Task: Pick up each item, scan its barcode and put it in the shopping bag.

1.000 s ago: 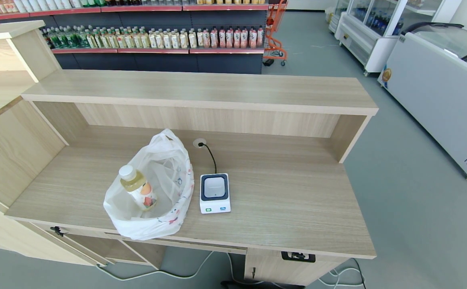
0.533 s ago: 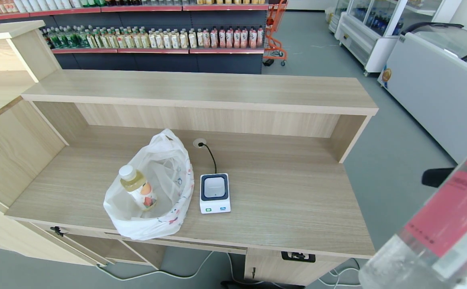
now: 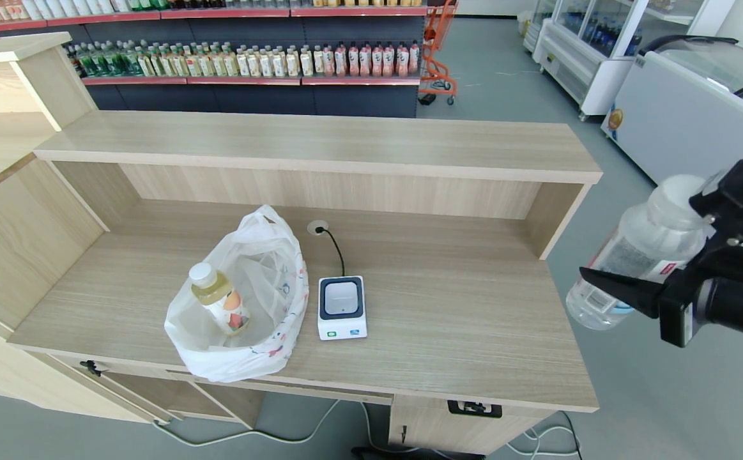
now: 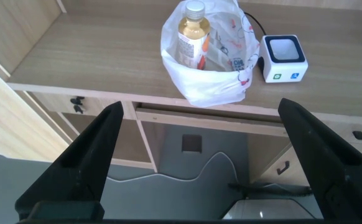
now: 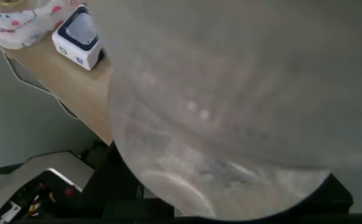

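A clear water bottle [image 3: 633, 255] with a white cap hangs in the air off the counter's right end, tilted, with my right gripper [image 3: 637, 237] shut on it. In the right wrist view the water bottle [image 5: 231, 93] sits right against the camera. On the counter [image 3: 460, 319] stands a white shopping bag [image 3: 243, 319], open, with a tea bottle [image 3: 221, 303] leaning inside. Just right of the bag is the white barcode scanner [image 3: 342, 306]. My left gripper [image 4: 196, 180] is open and empty, in front of and above the counter's front edge, facing the shopping bag [image 4: 212, 68] and the scanner [image 4: 283, 53].
A raised ledge [image 3: 320, 144] runs along the counter's back, with side walls at both ends. The scanner's black cable [image 3: 335, 246] leads to a hole behind it. Chest freezers [image 3: 697, 134] stand on the right, drink shelves [image 3: 250, 61] and an orange cart [image 3: 438, 51] behind.
My right gripper with the water bottle has come into the head view from the lower right and come down to the counter's right end. Bag, tea bottle and scanner have not moved.
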`<state>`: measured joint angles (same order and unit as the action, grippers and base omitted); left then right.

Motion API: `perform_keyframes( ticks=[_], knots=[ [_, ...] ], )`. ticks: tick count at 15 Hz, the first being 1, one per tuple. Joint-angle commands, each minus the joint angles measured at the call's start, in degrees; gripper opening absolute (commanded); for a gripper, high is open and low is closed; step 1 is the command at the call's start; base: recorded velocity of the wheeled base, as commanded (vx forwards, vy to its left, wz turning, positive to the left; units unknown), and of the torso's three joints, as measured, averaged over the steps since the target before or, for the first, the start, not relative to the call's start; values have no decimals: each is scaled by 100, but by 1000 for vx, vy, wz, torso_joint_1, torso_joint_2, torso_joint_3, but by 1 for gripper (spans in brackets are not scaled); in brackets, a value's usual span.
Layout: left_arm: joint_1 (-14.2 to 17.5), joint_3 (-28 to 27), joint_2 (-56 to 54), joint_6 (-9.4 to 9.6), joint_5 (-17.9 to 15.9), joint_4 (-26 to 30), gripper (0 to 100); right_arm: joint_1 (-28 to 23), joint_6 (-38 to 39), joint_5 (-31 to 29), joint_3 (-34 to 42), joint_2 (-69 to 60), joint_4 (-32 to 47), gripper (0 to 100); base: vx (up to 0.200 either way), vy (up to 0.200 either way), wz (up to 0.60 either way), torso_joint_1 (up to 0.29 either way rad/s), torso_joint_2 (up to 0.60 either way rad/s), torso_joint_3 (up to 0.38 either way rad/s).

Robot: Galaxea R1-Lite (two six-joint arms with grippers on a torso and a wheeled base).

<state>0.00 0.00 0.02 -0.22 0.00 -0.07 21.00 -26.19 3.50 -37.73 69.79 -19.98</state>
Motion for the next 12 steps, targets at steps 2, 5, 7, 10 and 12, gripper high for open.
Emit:
perform_keyframes(
  ticks=[2, 5, 7, 10, 12],
  knots=[
    [0, 0, 6, -4, 0, -1, 100, -158, -625, -69, 345, 588, -674, 0, 0, 0, 0, 0, 0, 0],
    [0, 0, 6, -4, 0, -1, 100, -272, -1407, -86, 609, 993, -1720, 0, 0, 0, 0, 0, 0, 0],
    [0, 0, 6, -4, 0, -1, 100, -404, -1978, -77, 793, 1344, -2678, 0, 0, 0, 0, 0, 0, 0],
    [0, 0, 6, -4, 0, -1, 100, -466, -2189, -33, 960, 1863, -3864, 0, 0, 0, 0, 0, 0, 0],
    [0, 0, 6, -4, 0, -1, 100, -457, -2215, -25, 952, 2056, -4225, 0, 0, 0, 0, 0, 0, 0]
  ],
)
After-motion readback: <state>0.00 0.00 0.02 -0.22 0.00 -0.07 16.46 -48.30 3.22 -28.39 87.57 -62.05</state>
